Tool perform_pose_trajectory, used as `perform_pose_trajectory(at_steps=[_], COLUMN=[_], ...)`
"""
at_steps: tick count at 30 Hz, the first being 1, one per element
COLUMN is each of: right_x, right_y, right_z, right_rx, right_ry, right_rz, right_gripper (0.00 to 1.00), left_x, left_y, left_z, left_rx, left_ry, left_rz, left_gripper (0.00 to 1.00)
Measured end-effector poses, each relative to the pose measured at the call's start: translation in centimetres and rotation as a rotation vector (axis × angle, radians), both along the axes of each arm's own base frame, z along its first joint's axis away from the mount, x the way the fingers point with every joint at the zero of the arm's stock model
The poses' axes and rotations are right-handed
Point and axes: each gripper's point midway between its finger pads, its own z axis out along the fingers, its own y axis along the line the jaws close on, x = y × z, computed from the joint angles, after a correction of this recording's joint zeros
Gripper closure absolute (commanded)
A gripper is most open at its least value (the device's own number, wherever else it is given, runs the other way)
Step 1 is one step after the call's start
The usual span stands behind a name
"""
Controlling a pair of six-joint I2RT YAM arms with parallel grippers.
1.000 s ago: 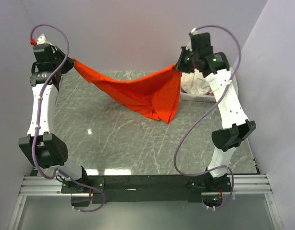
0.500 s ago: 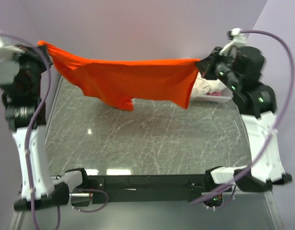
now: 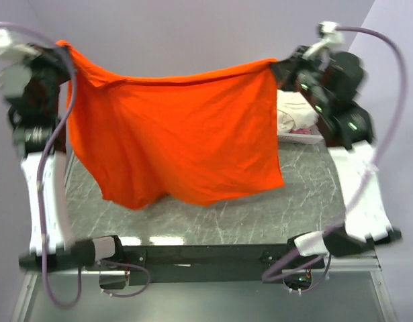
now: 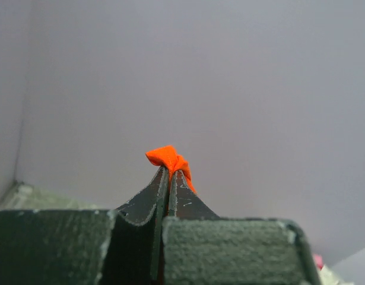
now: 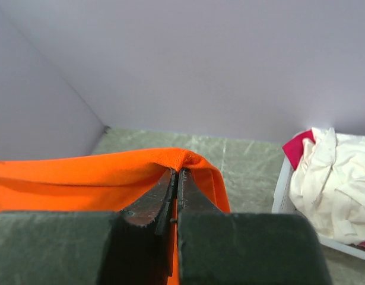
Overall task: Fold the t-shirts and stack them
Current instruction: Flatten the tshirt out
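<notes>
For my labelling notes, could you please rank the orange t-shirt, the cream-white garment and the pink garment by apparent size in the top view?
1. orange t-shirt, by far, though held up nearer the camera.
2. cream-white garment.
3. pink garment, only a sliver showing.

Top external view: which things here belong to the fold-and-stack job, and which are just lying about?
Job:
- orange t-shirt, hanging spread between left gripper and right gripper, both clamped on its top edge
- cream-white t-shirt, in the basket
- pink t-shirt, under it

Not the job:
- white basket
- marble table
</notes>
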Motion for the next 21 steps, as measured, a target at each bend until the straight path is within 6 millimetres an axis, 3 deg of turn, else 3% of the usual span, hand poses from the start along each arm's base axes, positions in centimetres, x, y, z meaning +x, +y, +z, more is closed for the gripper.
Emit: perform_pose_trajectory(at_steps=[3,5,7,9,11,14,17,21], right_x=[5.1,8.8,12.0,14.2,15.8,16.4,15.9,14.4], right_y=[1.5,2.4,3.1,3.5,3.7,3.7,3.6,3.2], right_z=[-3.8,-7.7,-11.5,-13.7,-14.5,-13.5,-11.0,-9.1], right_rx=[-0.037,-0.067,-0.094,-0.107,-0.112,-0.104,-0.086,-0.073], right_ry=[0.083,0.172,0.256,0.306,0.324,0.298,0.237,0.193], right_rz=[0.0,-0.003,-0.007,-0.011,-0.015,-0.016,-0.016,-0.013], right_gripper=[1.0,1.0,1.0,1.0,1.0,1.0,1.0,1.0], left_x=[6.9,10.9,13.6,15.5,16.6,16.7,15.6,12.9], left_y=[0.1,0.2,0.2,0.2,0.1,-0.1,-0.3,-0.7], left_z=[-5.1,-9.4,-12.8,-15.0,-15.2,-12.7,-9.7,-6.5], left_rx=[-0.023,-0.048,-0.066,-0.08,-0.082,-0.068,-0.048,-0.029], left_ry=[0.148,0.26,0.349,0.414,0.432,0.381,0.306,0.227], left_rz=[-0.061,-0.09,-0.115,-0.136,-0.153,-0.165,-0.166,-0.159], left_gripper=[0.99,0.99,0.99,0.99,1.0,0.99,0.99,1.0])
